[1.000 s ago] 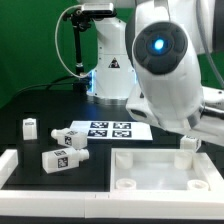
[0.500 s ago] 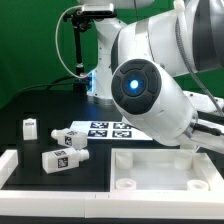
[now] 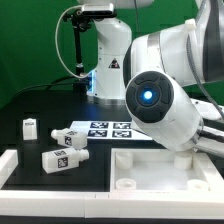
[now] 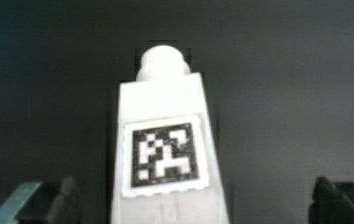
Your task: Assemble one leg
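In the wrist view a white leg (image 4: pixel 165 120) with a black-and-white tag and a rounded end lies lengthwise between my fingers. My gripper (image 4: pixel 195 192) is open. The fingers (image 4: pixel 42 205) stand wide apart on both sides of the leg, which is closer to one finger, with gaps on both sides. In the exterior view three more tagged legs lie on the black table: one (image 3: pixel 30 126) at the left, one (image 3: pixel 71 137) by the marker board, one (image 3: pixel 62 159) nearer the front. My gripper is hidden there behind the arm's body (image 3: pixel 160 105).
The marker board (image 3: pixel 105 130) lies at the table's middle. A large white panel with round holes (image 3: pixel 165 172) lies at the front on the exterior view's right. A white rail (image 3: pixel 15 165) runs along the front left. The arm's own base (image 3: pixel 108 70) stands behind.
The arm's big joint has swung across the exterior view's right and lower. The leg seen behind the panel's far right corner a second ago is now hidden behind the arm.
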You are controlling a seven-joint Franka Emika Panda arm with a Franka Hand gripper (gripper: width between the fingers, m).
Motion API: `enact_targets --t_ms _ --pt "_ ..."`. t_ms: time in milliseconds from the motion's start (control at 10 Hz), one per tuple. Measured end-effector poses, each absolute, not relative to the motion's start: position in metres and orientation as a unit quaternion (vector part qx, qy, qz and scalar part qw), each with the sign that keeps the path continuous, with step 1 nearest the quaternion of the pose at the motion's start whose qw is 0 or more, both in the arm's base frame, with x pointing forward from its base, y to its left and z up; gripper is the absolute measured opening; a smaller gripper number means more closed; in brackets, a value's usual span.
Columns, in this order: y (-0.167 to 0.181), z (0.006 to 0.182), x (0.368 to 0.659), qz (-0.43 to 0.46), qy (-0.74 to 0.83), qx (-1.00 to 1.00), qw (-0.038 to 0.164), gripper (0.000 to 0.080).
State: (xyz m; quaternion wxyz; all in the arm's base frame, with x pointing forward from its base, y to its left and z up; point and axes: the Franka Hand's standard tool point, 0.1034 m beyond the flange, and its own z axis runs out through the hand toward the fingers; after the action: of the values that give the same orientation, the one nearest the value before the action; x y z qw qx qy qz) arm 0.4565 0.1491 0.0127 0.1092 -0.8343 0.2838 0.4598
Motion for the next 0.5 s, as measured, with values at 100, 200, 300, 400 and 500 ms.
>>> enact_targets --t_ms 100,200,300,400,500 --pt "0.1481 0.0122 0.4572 0.459 0.285 -0.834 0.11 0.0649" --pt "0.1482 0.0119 0.4568 0.459 0.285 -0.834 0.11 0.0521" --pt "0.1481 0.0119 0.4568 0.459 0.285 -0.834 0.11 0.0521" --pt "0.148 0.0119 0.4568 0.459 0.285 -0.834 0.11 0.0386" --pt "0.1454 0.0154 0.4581 0.461 0.28 -0.834 0.113 0.0386"
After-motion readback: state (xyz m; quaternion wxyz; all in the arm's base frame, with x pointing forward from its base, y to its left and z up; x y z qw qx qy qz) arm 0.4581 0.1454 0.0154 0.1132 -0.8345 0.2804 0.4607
